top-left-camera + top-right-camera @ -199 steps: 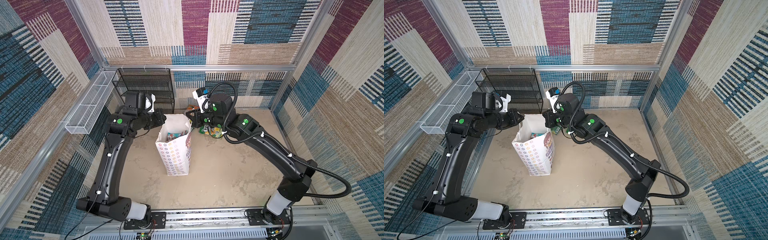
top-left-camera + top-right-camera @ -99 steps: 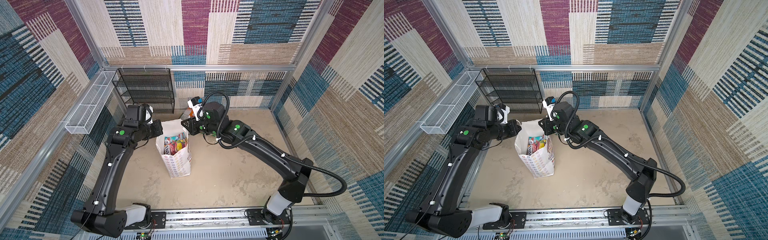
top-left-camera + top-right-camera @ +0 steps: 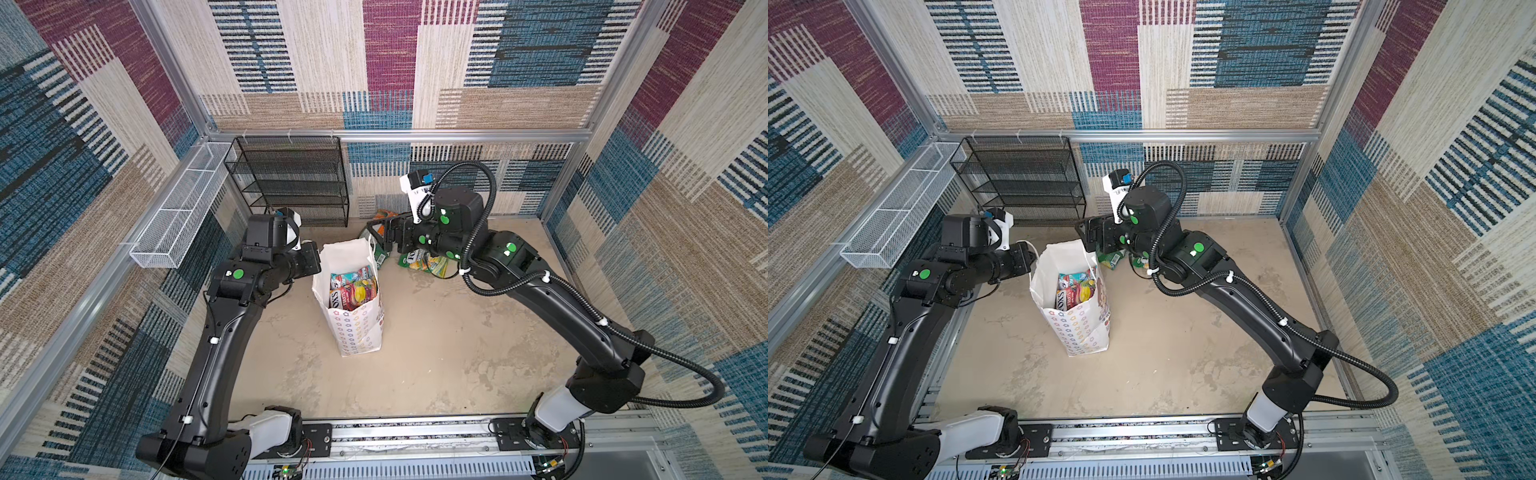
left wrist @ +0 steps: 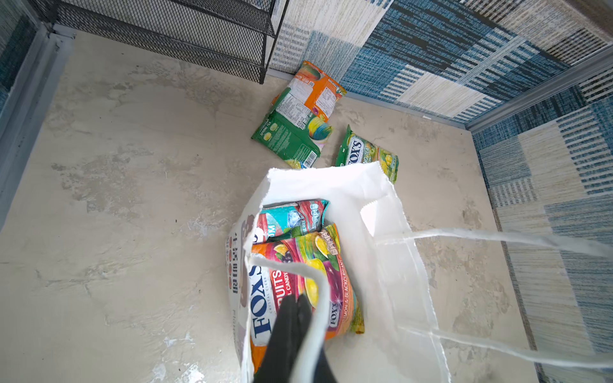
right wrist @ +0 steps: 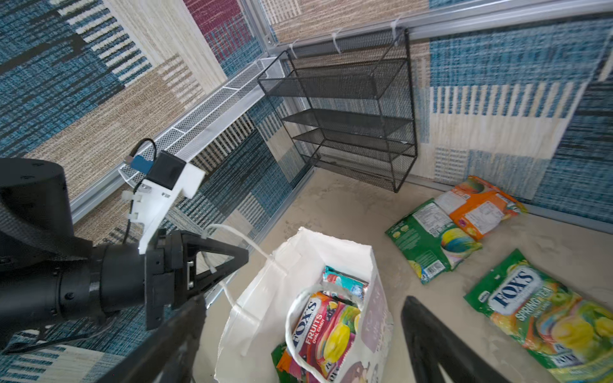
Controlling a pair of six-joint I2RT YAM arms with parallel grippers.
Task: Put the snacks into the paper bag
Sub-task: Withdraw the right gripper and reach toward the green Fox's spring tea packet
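Woven patchwork panels [image 3: 390, 50] in blue, maroon, beige and cream cover the walls, framed by aluminium rails [image 3: 415, 135]. The tabletop [image 3: 436, 365] is mottled beige, stained in patches. A black wire-mesh shelf rack [image 3: 291, 183] stands against the back wall. Beside it a white wire-mesh basket [image 3: 178, 220] hangs along the left wall's rail. The light is soft and even.

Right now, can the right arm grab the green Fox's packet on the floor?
Probably yes. The right gripper is open and empty, and the packet lies uncovered on the floor close by, beside the bag.
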